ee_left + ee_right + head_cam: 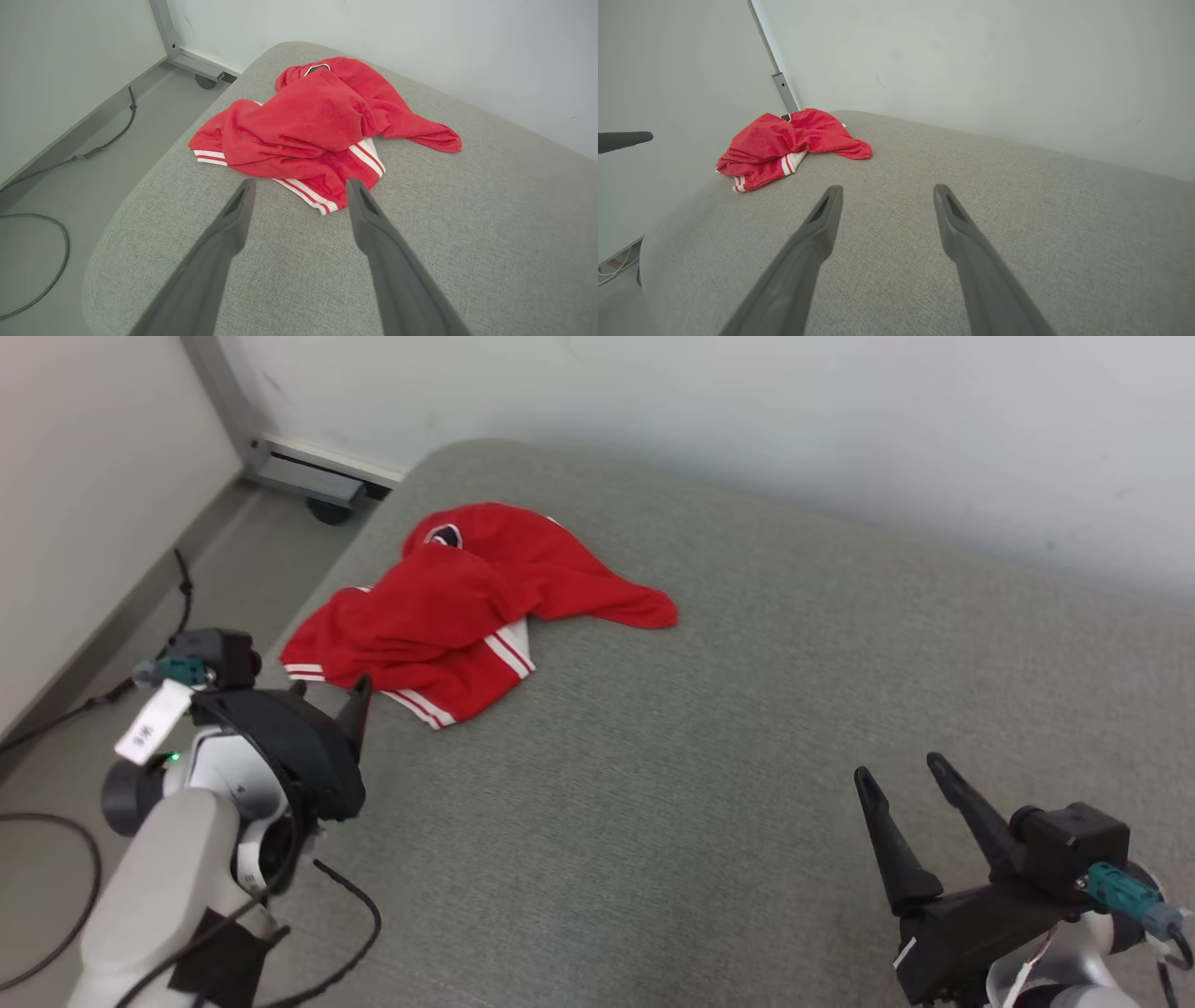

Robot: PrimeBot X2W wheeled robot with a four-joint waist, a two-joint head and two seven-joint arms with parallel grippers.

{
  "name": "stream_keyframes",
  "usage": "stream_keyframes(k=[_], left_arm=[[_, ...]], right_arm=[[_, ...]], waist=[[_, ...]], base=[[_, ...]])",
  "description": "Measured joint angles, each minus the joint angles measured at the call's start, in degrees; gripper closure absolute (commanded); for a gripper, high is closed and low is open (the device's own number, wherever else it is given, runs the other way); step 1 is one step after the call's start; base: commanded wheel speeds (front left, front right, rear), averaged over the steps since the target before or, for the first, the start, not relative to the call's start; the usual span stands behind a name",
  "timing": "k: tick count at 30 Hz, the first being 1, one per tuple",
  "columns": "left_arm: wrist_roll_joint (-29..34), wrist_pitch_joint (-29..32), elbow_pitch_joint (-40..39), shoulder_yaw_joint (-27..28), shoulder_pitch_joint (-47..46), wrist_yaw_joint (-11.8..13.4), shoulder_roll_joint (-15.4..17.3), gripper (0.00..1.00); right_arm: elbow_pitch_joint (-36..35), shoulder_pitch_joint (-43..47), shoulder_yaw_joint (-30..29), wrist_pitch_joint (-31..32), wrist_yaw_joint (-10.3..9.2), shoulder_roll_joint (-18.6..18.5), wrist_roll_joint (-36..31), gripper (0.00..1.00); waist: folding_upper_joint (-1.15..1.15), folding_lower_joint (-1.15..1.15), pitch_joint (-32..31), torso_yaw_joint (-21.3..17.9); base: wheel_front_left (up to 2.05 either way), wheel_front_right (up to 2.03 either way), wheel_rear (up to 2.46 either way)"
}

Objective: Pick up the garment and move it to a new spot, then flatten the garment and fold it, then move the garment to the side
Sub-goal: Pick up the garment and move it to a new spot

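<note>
The garment [467, 607] is a red top of soft, napped, fleece-like fabric. Its banded edges carry paired white stripes, and a dark oval label shows at the neck opening. It lies crumpled in an irregular heap, folded over itself, with one rounded lobe of cloth trailing toward the right. The heap sits at the far left corner of the cushion [747, 728], close to the left edge.

The left gripper [329, 689] has its two long, dark, tapered fingers spread wide and holds nothing. In the left wrist view the fingertips point at the near striped edge of the garment and sit just short of it. Contact with the cloth cannot be confirmed. A white tag [152, 721] hangs at the left wrist.

The right gripper [900, 767] is likewise spread wide and empty. It is positioned over bare cushion, well apart from the garment.

The cushion is a broad, flat, upholstered pad in grey woven fabric with a fine grain and a rounded far corner. A plain pale wall [747, 429] rises behind it, and a second pale wall stands to the left. The floor [233, 560] is smooth and grey. A grey metal frame base [308, 481] with a dark caster stands at the wall, and a black cable [56, 859] runs along the floor.
</note>
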Motion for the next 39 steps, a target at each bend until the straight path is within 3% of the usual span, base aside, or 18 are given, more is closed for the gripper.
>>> stream_keyframes(k=[11, 22, 31, 39], left_arm=[[0.89, 1.27, 7.58, 1.49, -8.64, 2.19, 1.34, 0.0], [3.99, 1.43, 13.81, 0.04, -15.71, 3.54, 1.07, 0.0], [7.26, -0.18, 19.02, 0.11, -19.26, 5.71, 3.74, 0.0], [8.1, -0.85, 22.08, 0.23, -19.63, 6.13, 6.06, 0.0]], right_arm=[[-9.38, -2.03, -0.38, 5.41, -0.2, -3.35, -2.07, 0.0], [-13.18, -4.14, -1.92, 8.86, -0.92, -4.81, -2.24, 0.0], [-13.74, -4.55, -1.45, 10.91, -1.27, -5.01, -2.24, 0.0], [-15.95, -4.91, -1.01, 12.33, -1.37, -5.09, -2.5, 0.0]], waist=[[0.0, 0.0, 8.18, -5.84], [0.01, 0.0, 15.88, -9.43], [0.0, -0.01, 17.72, -10.36], [0.0, -0.01, 18.15, -11.95]], base=[[0.0, 0.0, 0.0], [0.0, 0.0, 0.0], [0.0, 0.0, 0.0], [0.0, 0.0, 0.0]])
